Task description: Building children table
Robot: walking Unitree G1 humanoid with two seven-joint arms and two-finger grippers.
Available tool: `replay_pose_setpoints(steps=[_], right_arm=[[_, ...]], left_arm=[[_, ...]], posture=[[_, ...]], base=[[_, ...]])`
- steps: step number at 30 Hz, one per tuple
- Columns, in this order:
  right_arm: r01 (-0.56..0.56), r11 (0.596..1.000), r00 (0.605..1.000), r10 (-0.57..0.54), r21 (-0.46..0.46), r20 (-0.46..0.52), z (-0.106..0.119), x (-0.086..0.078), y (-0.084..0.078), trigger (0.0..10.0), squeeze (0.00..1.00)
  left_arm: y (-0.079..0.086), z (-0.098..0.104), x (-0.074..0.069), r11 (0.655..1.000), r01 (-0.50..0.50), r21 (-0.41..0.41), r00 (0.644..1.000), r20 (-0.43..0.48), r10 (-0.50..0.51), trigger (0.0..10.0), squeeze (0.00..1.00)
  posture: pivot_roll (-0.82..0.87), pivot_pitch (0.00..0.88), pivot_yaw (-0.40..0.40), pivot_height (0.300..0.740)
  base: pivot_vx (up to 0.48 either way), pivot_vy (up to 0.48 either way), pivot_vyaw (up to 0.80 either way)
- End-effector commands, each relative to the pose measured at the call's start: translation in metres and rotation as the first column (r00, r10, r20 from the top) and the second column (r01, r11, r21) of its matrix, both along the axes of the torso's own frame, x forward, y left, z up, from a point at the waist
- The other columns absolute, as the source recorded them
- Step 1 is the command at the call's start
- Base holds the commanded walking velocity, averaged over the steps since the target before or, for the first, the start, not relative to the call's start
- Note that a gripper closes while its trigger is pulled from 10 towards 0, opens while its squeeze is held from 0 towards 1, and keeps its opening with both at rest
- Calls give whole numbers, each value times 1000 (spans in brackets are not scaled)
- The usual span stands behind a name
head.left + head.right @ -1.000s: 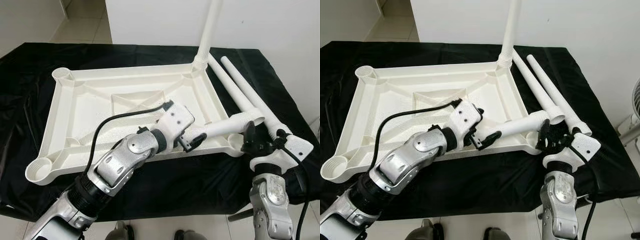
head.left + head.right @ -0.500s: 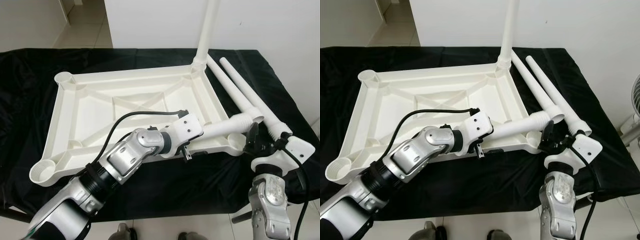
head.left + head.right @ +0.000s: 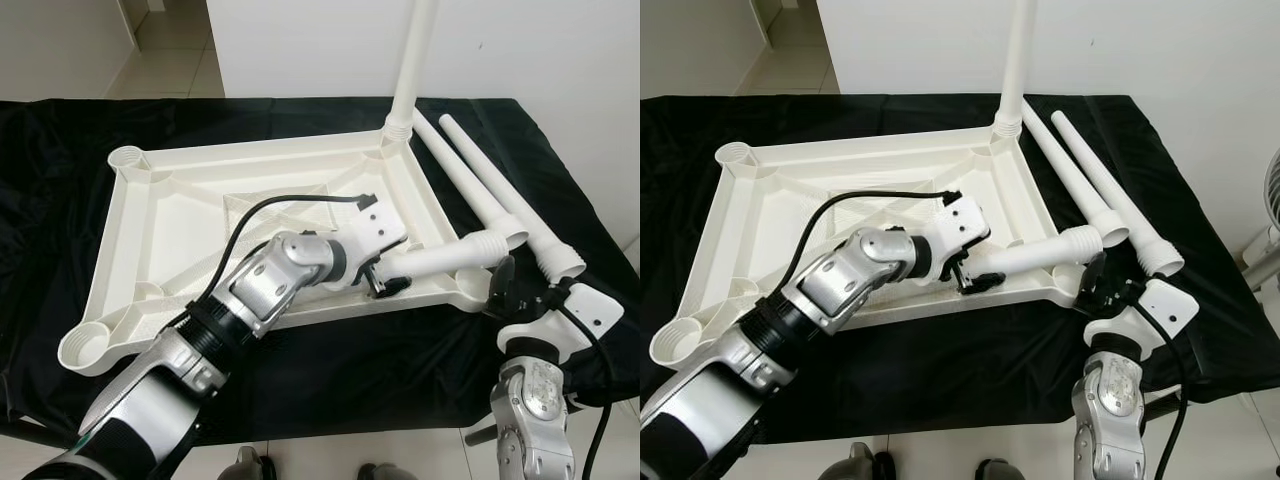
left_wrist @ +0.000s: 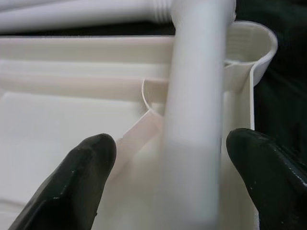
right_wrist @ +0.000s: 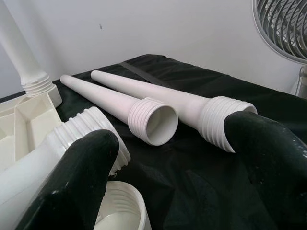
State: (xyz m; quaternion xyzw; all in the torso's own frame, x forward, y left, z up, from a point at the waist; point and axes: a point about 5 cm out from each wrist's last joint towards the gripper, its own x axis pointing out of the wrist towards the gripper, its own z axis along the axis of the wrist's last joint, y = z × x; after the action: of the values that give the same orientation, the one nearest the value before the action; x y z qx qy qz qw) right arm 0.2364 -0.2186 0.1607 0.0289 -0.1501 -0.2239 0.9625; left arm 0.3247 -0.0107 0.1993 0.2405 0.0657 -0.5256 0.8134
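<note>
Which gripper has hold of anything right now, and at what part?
The left gripper straddles the white plastic table leg at its narrow end, fingers either side; a firm clamp cannot be told. The right gripper is open, holding nothing.
</note>
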Motion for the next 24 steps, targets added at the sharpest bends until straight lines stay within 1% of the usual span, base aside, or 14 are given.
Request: replay_pose_setpoints(steps=[1,2,3,4,6,8,9,11,14,18,20,21,24], right_arm=[[3,1000,1000,-3,5,5,1,-1,2,10000,0],[3,1000,1000,-3,6,5,1,-2,3,10000,0],[3,1000,1000,-3,6,5,1,-2,3,10000,0],[5,1000,1000,-5,7,2,1,-2,2,10000,0],[5,1000,1000,-5,7,2,1,-2,2,10000,0],[10,1000,1000,-10,6,-5,0,-4,2,10000,0],[10,1000,1000,-10,6,-5,0,-4,2,10000,0],[12,1000,1000,-12,6,-10,0,-5,2,10000,0],[13,1000,1000,-13,8,-12,-1,-6,2,10000,0],[16,1000,1000,-15,8,-18,-2,-6,2,10000,0],[16,1000,1000,-15,8,-18,-2,-6,2,10000,0],[16,1000,1000,-16,8,-19,-2,-7,2,10000,0],[19,1000,1000,-19,10,-23,-3,-7,2,10000,0]], left_arm=[[2,-2,7,998,-65,27,998,26,64,10000,0],[2,-4,9,996,-75,43,997,37,73,10000,0],[2,-4,9,996,-75,43,997,37,73,10000,0],[1,-6,9,996,-71,60,997,44,68,10000,0],[1,-6,9,996,-71,60,997,44,68,10000,0],[-1,-11,6,994,-59,94,997,49,54,10000,0],[-1,-11,6,994,-59,94,997,49,54,10000,0],[-1,-15,6,991,-59,123,996,69,51,10000,0],[0,-17,6,989,-61,135,996,68,52,10000,0],[13,-19,12,982,-71,177,996,73,59,10000,0],[13,-19,12,982,-71,177,996,73,59,10000,0],[16,-19,12,981,-72,179,996,70,61,10000,0],[34,-22,12,977,-85,195,996,48,77,10000,0]], posture=[[-48,155,57,740],[-48,157,57,740],[-48,157,57,740],[-47,164,56,740],[-47,164,56,740],[-48,173,55,740],[-48,173,55,740],[-49,176,56,740],[-47,178,54,740],[-46,182,57,740],[-46,182,57,740],[-46,182,57,740],[-43,182,58,740]], base=[[0,0,0],[0,0,0],[0,0,0],[0,0,0],[0,0,0],[0,0,0],[0,0,0],[0,0,0],[0,0,0],[0,0,0],[0,0,0],[0,0,0],[0,0,0]])
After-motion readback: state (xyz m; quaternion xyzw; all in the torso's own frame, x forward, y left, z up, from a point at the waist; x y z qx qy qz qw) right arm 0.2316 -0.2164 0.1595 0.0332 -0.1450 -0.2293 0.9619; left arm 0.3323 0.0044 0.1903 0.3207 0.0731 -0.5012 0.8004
